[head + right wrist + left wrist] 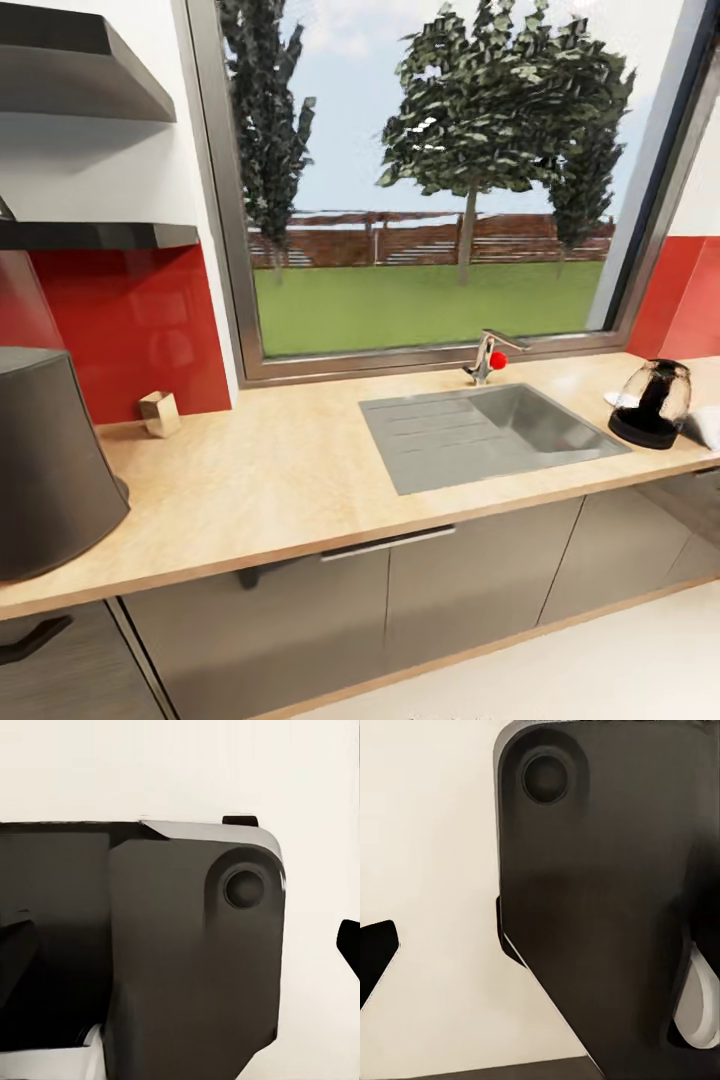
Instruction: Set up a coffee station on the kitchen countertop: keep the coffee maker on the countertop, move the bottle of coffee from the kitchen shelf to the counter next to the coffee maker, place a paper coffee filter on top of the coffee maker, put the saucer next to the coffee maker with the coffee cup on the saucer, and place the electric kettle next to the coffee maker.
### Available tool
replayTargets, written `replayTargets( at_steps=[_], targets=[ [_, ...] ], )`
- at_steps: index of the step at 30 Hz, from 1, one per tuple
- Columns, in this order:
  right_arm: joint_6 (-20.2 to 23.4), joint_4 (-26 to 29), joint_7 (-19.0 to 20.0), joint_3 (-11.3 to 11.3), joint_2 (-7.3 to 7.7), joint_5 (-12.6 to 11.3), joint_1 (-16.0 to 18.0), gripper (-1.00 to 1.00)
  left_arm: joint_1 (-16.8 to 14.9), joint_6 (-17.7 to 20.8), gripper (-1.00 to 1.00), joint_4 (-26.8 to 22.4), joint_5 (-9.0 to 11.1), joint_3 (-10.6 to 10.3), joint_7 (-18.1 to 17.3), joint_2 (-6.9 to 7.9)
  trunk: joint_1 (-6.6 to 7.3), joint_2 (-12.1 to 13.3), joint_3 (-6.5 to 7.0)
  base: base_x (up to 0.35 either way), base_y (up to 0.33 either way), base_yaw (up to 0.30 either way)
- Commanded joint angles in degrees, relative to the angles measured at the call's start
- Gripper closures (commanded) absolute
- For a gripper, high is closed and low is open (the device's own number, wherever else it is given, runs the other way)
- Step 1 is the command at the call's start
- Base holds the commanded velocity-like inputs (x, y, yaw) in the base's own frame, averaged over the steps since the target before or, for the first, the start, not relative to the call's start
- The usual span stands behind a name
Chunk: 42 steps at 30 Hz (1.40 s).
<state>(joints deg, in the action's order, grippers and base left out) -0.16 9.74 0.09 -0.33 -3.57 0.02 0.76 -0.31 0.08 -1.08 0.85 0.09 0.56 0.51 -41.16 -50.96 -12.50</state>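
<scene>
Countertop [300,480], long, light tan, wood-look, runs across the head view under a wide window with trees and lawn behind it. Large matte dark-grey drum of a coffee maker [50,460] stands at the left end, cut by the picture's edge. Just beyond it, against the glossy red backsplash [130,320], a small pale cream folded paper coffee filter [160,413] sits upright on the worktop, apart from the drum. Steel sink [490,430] with a drainer is set into the counter right of centre; a tap with a red knob [490,357] stands behind the basin. Rounded clear-glass electric kettle [652,403] with black lid and dark base stands near the right end, well apart from the coffee maker, something white just beside it. Thin glossy black kitchen shelf [100,236] hangs on the wall upper left.

Both wrist views: dark robot body panels against pale floor; pincer state, either arm, cannot be told.
</scene>
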Motion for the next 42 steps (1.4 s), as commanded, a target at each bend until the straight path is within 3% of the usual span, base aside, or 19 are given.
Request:
replayTargets(
  at_steps=[1,42],
  targets=[
    [-0.02,0.80,0.02,-0.03,-0.02,0.01,0.04,-1.00,-0.05,0.01,-1.00,-0.01,0.10,0.00,0.06,-0.01,0.22,0.36,0.11,0.000,0.000,-0.265],
    [-0.02,2.65,0.01,-0.02,-0.04,0.10,0.04,-1.00,0.00,0.45,-1.00,0.03,0.20,0.04,0.12,-0.13,9.23,16.81,7.47,0.000,0.000,-0.266]
  ],
)
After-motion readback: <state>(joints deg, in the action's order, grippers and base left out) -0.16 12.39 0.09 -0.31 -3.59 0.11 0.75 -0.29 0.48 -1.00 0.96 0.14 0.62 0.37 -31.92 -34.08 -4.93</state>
